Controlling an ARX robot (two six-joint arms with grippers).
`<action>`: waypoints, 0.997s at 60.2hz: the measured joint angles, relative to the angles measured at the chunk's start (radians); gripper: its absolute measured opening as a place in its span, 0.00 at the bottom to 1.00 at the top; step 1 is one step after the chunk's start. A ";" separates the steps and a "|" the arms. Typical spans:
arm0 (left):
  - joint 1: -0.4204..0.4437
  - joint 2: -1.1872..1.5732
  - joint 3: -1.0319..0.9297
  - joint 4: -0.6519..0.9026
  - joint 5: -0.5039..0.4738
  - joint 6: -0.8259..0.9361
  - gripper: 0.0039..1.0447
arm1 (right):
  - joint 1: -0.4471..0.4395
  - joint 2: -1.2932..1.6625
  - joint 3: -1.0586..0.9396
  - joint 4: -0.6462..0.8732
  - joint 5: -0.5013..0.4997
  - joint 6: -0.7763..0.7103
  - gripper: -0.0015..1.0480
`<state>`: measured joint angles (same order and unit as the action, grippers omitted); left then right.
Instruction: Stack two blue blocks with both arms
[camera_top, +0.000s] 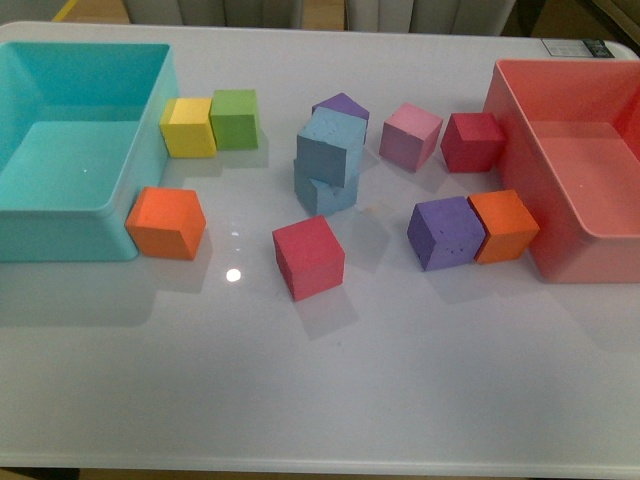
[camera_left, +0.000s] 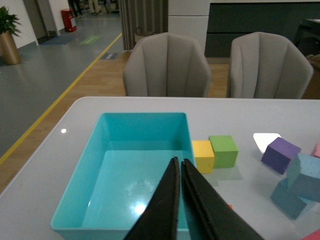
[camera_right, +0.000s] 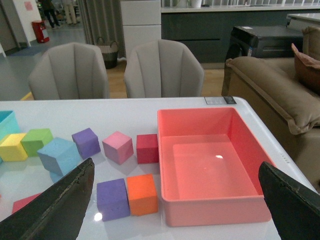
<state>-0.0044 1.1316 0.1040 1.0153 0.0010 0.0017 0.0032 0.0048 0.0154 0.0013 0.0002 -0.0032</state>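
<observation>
Two light blue blocks stand stacked at the middle of the white table: the upper blue block (camera_top: 331, 146) sits skewed on the lower blue block (camera_top: 325, 190). The stack also shows in the left wrist view (camera_left: 305, 176) and the upper block in the right wrist view (camera_right: 59, 155). Neither arm shows in the front view. My left gripper (camera_left: 178, 162) is shut and empty, held up short of the turquoise bin (camera_left: 80, 197). My right gripper (camera_right: 175, 192) is wide open and empty, held up short of the pink bin.
Around the stack stand a purple cube (camera_top: 341, 106), pink cube (camera_top: 410, 136), dark red cube (camera_top: 472, 141), red cube (camera_top: 309, 257), purple cube (camera_top: 446, 232), orange cube (camera_top: 503, 226), orange cube (camera_top: 165, 222), yellow cube (camera_top: 187, 127), green cube (camera_top: 234, 119). Turquoise bin (camera_top: 60, 240) left, pink bin (camera_top: 590, 255) right.
</observation>
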 joint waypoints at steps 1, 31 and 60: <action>0.000 -0.008 -0.003 -0.005 0.000 0.000 0.01 | 0.000 0.000 0.000 0.000 0.000 0.000 0.91; 0.000 -0.476 -0.088 -0.380 -0.001 0.000 0.01 | 0.000 0.000 0.000 0.000 0.000 0.000 0.91; 0.000 -0.774 -0.089 -0.657 -0.001 0.000 0.01 | 0.000 0.000 0.000 0.000 0.000 0.000 0.91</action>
<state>-0.0044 0.3580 0.0151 0.3584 0.0002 0.0017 0.0032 0.0048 0.0154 0.0013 0.0002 -0.0036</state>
